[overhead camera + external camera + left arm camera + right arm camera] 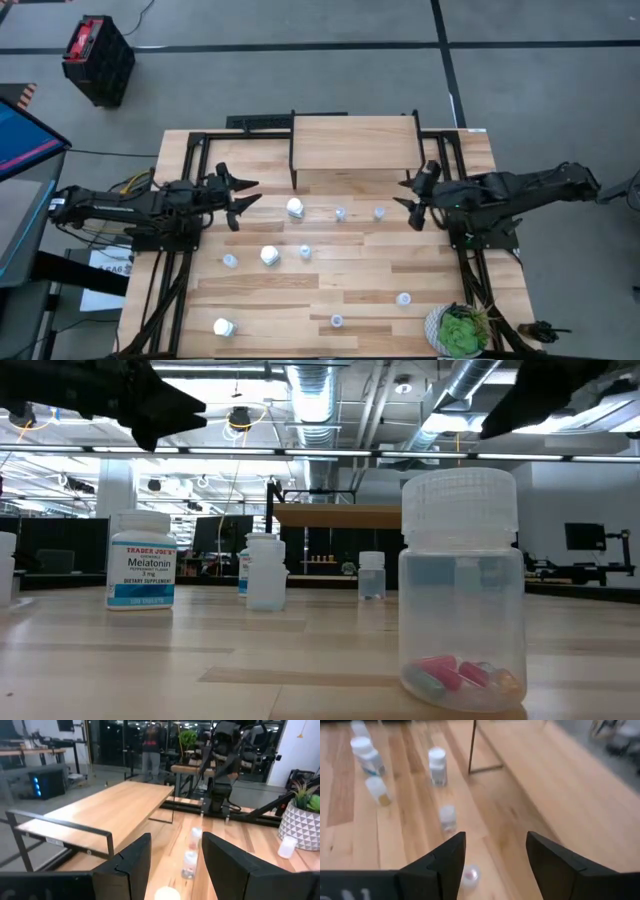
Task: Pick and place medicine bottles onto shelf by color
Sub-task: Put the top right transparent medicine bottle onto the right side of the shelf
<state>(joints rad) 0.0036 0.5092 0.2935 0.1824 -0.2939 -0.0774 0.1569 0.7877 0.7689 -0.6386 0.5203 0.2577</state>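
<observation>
Bottles are all down on the surface (250, 300), none on the shelf (352, 143), whose light-wood top is bare. Left end effector (243, 194) hovers with its fingers spread wide and holding nothing, and the nearest thing to it is a bigger white bottle (295, 208), just beyond its fingertips, right in front of the shelf's left leg. Past that one, in a line running toward the other arm, sit two small translucent bottles (340, 213) and (379, 212). Right end effector (412, 192) is also wide open and empty, pointing back at the left one, with the second small bottle closest to its tips. On the side of both end effectors away from the shelf there's a second white bottle (269, 255) with small ones either side of it, (230, 260) and (306, 251). Farther off still, near the front edge, are a third white bottle (222, 326) and two more small ones (337, 320) and (403, 298). Potted plant (460, 330) sits in the corner on the right arm's side. Low view shows a small bottle (463, 590) up close with pills in the bottom.
</observation>
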